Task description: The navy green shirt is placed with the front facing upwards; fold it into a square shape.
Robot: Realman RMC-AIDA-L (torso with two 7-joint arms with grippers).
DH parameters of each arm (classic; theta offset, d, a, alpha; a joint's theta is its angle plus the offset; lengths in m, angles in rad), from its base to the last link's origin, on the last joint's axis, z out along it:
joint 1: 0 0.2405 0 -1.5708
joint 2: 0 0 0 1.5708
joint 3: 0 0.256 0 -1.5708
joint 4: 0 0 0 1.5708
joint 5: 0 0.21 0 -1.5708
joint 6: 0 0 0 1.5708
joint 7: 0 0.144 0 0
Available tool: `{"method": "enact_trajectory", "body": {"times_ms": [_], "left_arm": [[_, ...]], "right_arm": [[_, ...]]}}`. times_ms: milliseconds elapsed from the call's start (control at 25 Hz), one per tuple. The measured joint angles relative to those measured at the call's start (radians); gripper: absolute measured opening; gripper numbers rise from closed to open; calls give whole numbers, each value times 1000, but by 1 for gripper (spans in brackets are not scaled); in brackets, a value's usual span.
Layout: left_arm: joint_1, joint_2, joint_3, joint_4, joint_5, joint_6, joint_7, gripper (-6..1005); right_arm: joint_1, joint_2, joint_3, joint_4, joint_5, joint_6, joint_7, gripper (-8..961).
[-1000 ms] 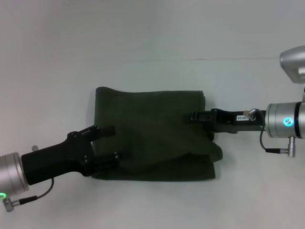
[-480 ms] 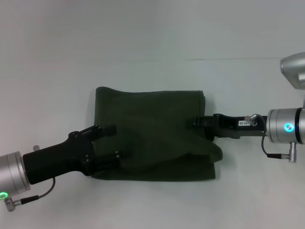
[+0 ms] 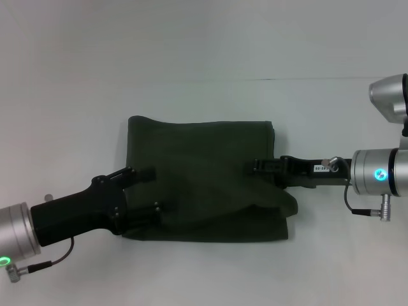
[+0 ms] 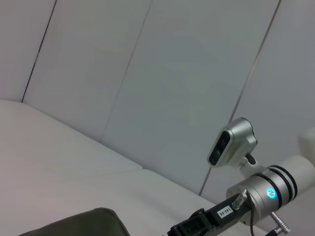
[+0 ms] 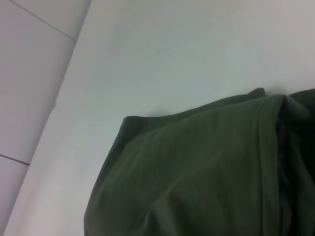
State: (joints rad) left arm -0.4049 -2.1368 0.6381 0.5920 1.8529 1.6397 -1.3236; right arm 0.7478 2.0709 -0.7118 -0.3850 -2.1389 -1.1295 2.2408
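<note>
The navy green shirt (image 3: 204,178) lies folded between the claws, long axis claw to claw: the left gripper (image 3: 148,190) reaches over its near-left edge with fingers apart, the right gripper (image 3: 260,166) sits over its opposite edge (open or closed I cannot tell).

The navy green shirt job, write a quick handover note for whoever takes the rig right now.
Left hand: at the shirt's left edge, open, fingers over the cloth.
Right hand: at the right edge, low over the cloth; open or closed cannot be judged.
The navy green shirt lies mid-table, already folded into a rough rectangle, plain side up, no lettering showing.
Left: the right front corner bulges and the near edge is uneven; square it up, then clear both arms.
</note>
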Motion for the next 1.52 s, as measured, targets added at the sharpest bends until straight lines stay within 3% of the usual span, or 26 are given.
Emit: {"method": "enact_trajectory", "body": {"times_ms": [320,760,960,1080,1280,1520], "left_arm": [[0,0,-1,0,0,-8,0,907],[0,0,-5,-1,0,-12,-1,907],[-3,-1,-5,-2,0,-12,-5,908],[-4,-5,-5,-2,-1,-12,-6,908],[-5,-9,-5,-3,-1,-12,-6,907],[-10,-6,-6,-11,-2,-12,-31,906]], "right_arm": [[2,7,0,0,7,3,-9,826],[-7,7,11,-11,30,-12,-51,584],[-10,-2,12,-13,42,-36,-67,366],[-13,-6,12,-14,44,-39,-72,132],[-16,-10,12,-15,45,-53,-79,30],[-25,-14,47,-46,47,-156,-114,31]]}}
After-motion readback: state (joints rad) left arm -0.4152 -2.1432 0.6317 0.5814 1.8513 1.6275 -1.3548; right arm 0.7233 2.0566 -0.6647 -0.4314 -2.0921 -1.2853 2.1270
